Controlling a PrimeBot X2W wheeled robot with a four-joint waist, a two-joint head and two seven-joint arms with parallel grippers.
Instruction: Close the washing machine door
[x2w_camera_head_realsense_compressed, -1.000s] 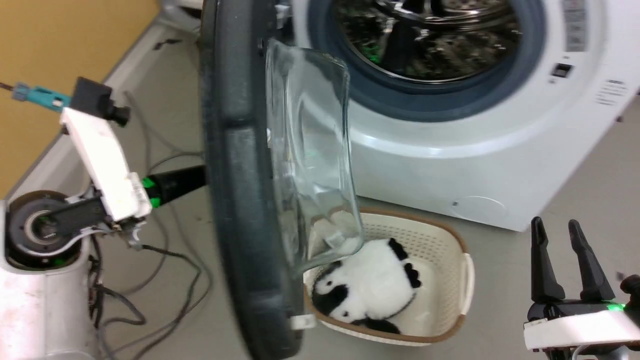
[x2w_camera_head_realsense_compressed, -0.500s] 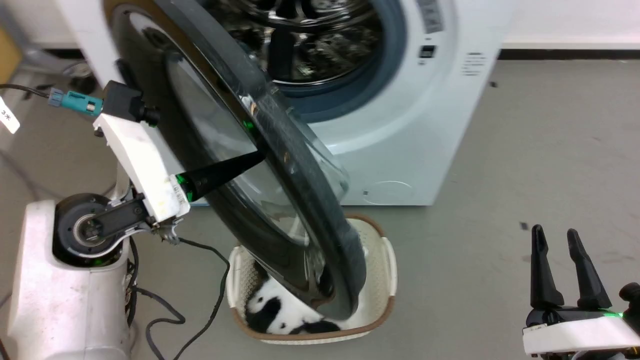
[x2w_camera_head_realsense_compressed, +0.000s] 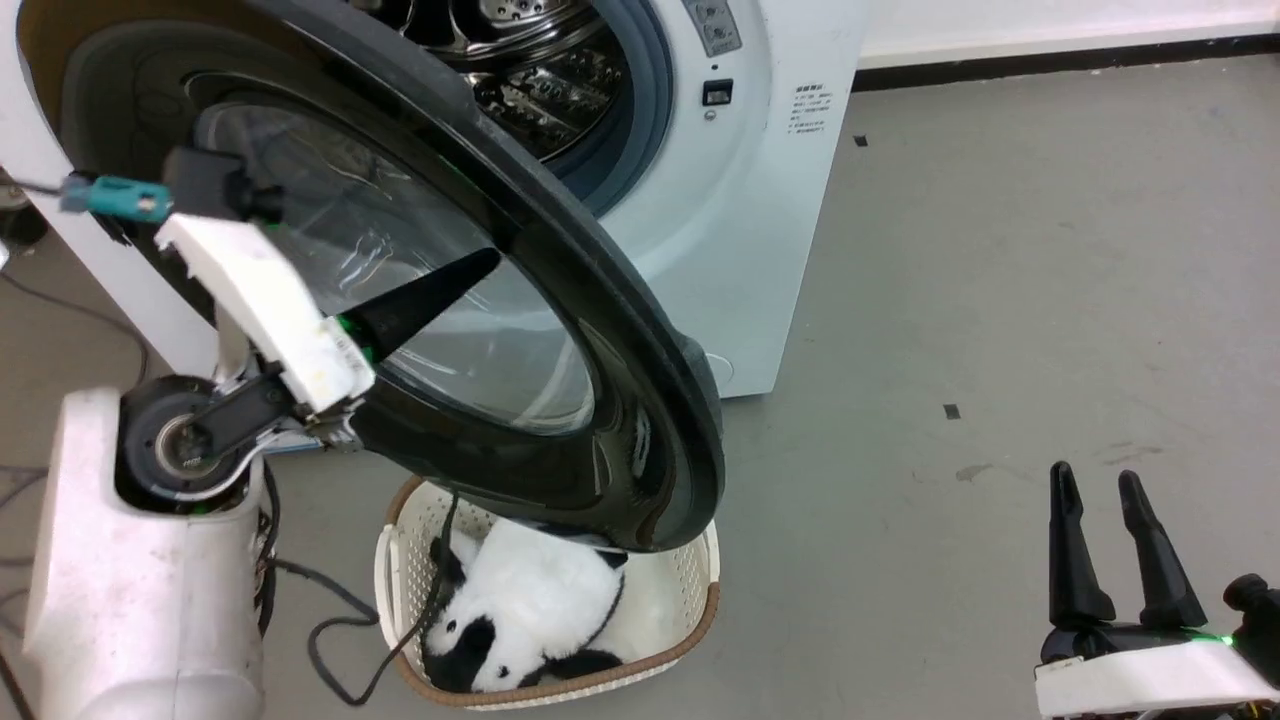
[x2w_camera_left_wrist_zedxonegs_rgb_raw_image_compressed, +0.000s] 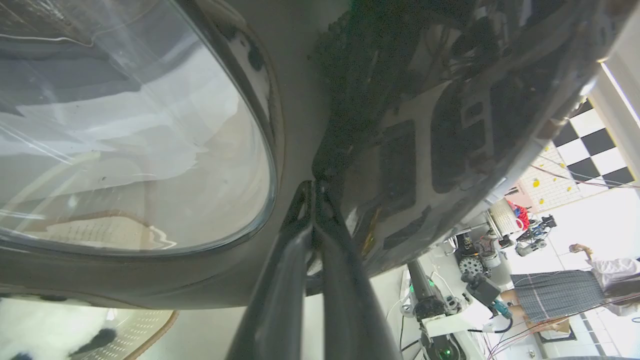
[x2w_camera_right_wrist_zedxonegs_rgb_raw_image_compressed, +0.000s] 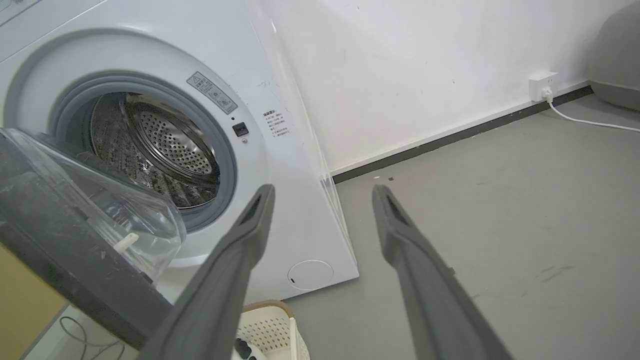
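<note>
The washing machine (x2w_camera_head_realsense_compressed: 760, 200) is white, and its steel drum (x2w_camera_head_realsense_compressed: 520, 70) stands exposed. The washing machine door (x2w_camera_head_realsense_compressed: 640, 400) hangs partly open, its black rim and glass window turned outward toward me. My left gripper (x2w_camera_head_realsense_compressed: 488, 258) is shut, with its tips against the door's outer face. In the left wrist view the left gripper (x2w_camera_left_wrist_zedxonegs_rgb_raw_image_compressed: 314, 189) touches the glossy rim of the door (x2w_camera_left_wrist_zedxonegs_rgb_raw_image_compressed: 400, 125) just beside the glass. My right gripper (x2w_camera_head_realsense_compressed: 1095, 485) stands open, low at the right and away from the machine. The right wrist view looks between the open right gripper (x2w_camera_right_wrist_zedxonegs_rgb_raw_image_compressed: 322, 192) at the machine (x2w_camera_right_wrist_zedxonegs_rgb_raw_image_compressed: 295, 165) and the door (x2w_camera_right_wrist_zedxonegs_rgb_raw_image_compressed: 60, 235).
A cream laundry basket (x2w_camera_head_realsense_compressed: 700, 590) holding a panda plush (x2w_camera_head_realsense_compressed: 530, 600) sits on the floor under the door's lower edge. Cables (x2w_camera_head_realsense_compressed: 330, 640) trail on the floor beside my left arm base. A person (x2w_camera_left_wrist_zedxonegs_rgb_raw_image_compressed: 560, 300) stands far off. A wall socket (x2w_camera_right_wrist_zedxonegs_rgb_raw_image_compressed: 542, 85) is at the right.
The head camera has turned right. The door has swung from edge-on toward the machine, narrowing the gap, with my left gripper staying against it. The right gripper has moved sideways and turned, still open.
</note>
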